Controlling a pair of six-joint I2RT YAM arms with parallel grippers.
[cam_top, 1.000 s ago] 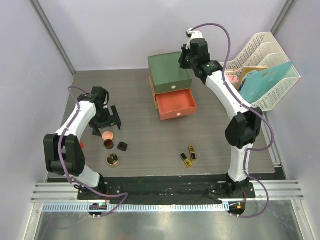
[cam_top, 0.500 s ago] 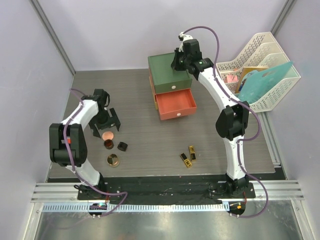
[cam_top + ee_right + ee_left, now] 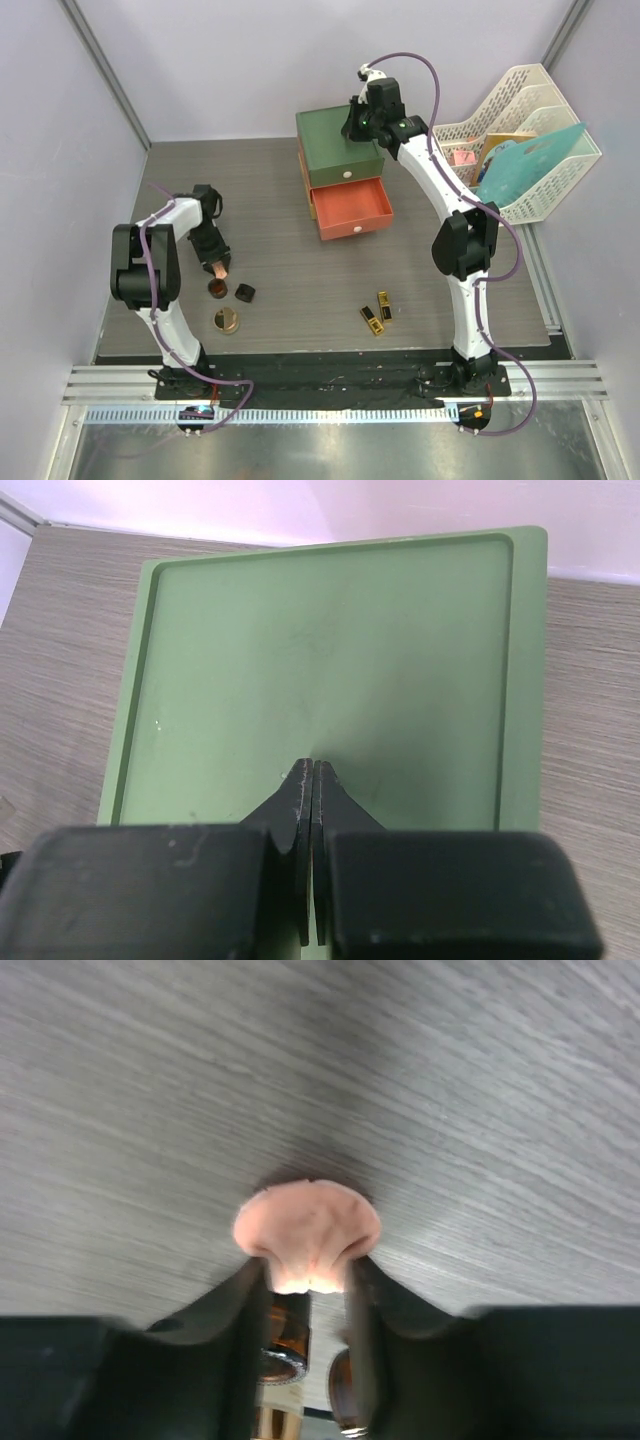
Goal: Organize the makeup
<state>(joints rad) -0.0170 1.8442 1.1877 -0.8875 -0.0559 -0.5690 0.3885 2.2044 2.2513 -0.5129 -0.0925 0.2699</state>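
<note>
Nearest the arm bases, a gold jar (image 3: 227,321) and two gold-black lipsticks (image 3: 377,313) lay on the tabletop (image 3: 300,280), well apart from each other. Just beyond the gold jar stood a brown jar (image 3: 216,289) and a small dark jar (image 3: 245,292). Just beside these, the left hand (image 3: 308,1272) had narrowed onto the round peach powder puff, its fingers (image 3: 250,1290) pinching the near rim rather than spanning the middle. Whether the puff had left the tabletop could not be told. That shallow hold looked the weak point, since a puff caught by its edge would likely pivot or slip. The step would go best with the pinch kept firm and the lift taken straight up, so the fingers cleared the brown jar close by. A level carry to the open orange drawer (image 3: 352,208) farther back, then lowering well inside before letting go, seemed the sound course. Farther still, the right hand (image 3: 312,772) was fully closed on nothing, fingertips pressed together over the green top of the drawer box (image 3: 338,148). Contact with that top could not be judged. If it pressed there, the box would probably stay put during the drop. A white file rack (image 3: 520,140) stood at the far right.
</note>
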